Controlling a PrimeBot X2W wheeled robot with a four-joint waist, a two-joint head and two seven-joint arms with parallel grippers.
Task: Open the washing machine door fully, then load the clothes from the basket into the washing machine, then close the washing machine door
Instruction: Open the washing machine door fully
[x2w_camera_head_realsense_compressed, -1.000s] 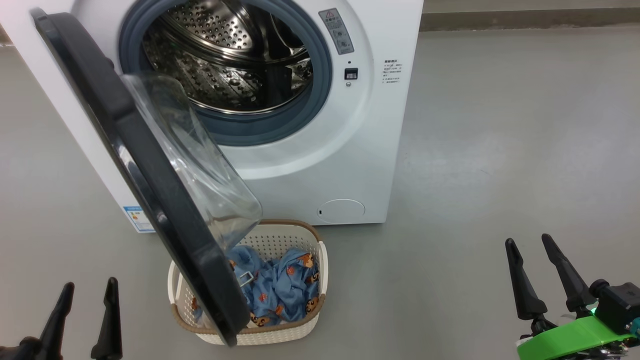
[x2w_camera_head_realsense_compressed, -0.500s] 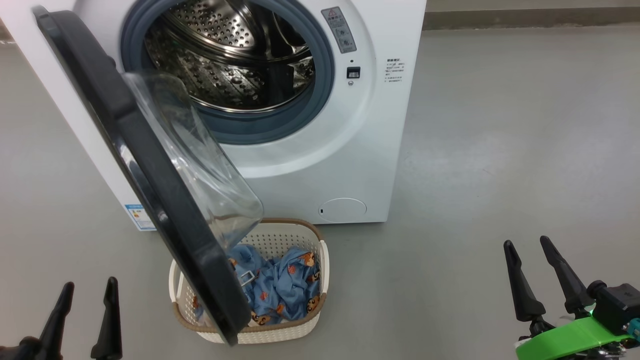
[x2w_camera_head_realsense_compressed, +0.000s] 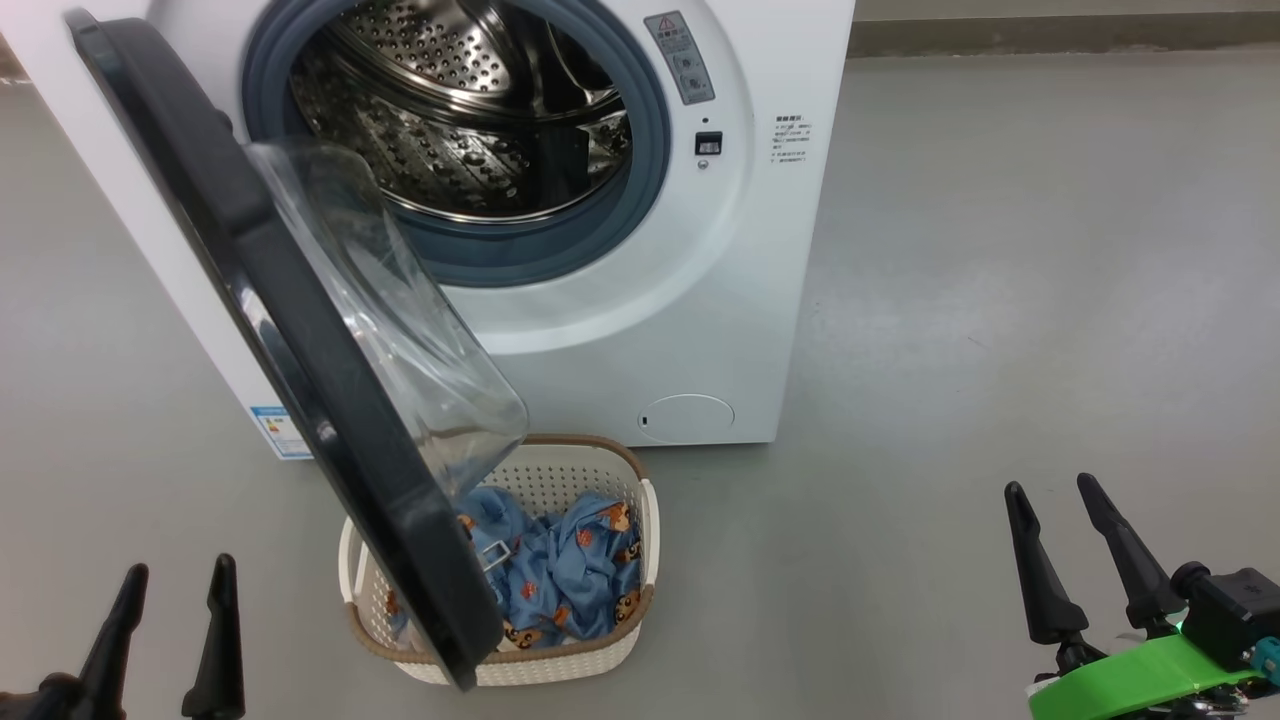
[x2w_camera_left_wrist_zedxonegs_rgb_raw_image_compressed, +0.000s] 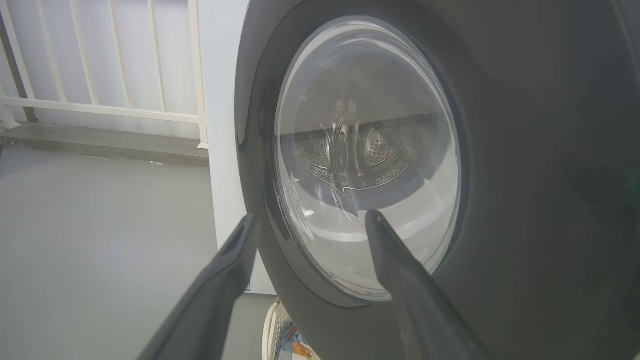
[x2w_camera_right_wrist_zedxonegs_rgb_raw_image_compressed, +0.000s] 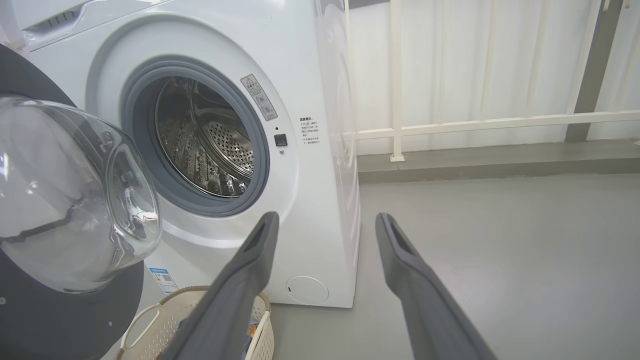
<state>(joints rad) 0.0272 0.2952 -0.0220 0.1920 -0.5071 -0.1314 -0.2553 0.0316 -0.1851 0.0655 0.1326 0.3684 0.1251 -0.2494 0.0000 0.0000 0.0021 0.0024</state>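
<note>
The floor (x2w_camera_head_realsense_compressed: 1000, 250) is grey and smooth. A big white washing machine (x2w_camera_head_realsense_compressed: 760, 300) stands on it. Its round washing machine door (x2w_camera_head_realsense_compressed: 260, 300) is swung open to the left, and the bottom of it hangs over part of the basket (x2w_camera_head_realsense_compressed: 560, 660). The basket sits on the floor just in front of the machine. The blue bear clothes (x2w_camera_head_realsense_compressed: 570, 580) lie inside it. The shiny drum (x2w_camera_head_realsense_compressed: 470, 110) has holes all over. Beside the machine is a white railing (x2w_camera_right_wrist_zedxonegs_rgb_raw_image_compressed: 450, 122) on a low grey ledge (x2w_camera_right_wrist_zedxonegs_rgb_raw_image_compressed: 500, 160). The left hand (x2w_camera_head_realsense_compressed: 182, 565) is low on the left, near the outside of the door. Its fingers are apart and hold nothing. The right hand (x2w_camera_head_realsense_compressed: 1050, 483) is far to the right, fingers apart, empty too.
</note>
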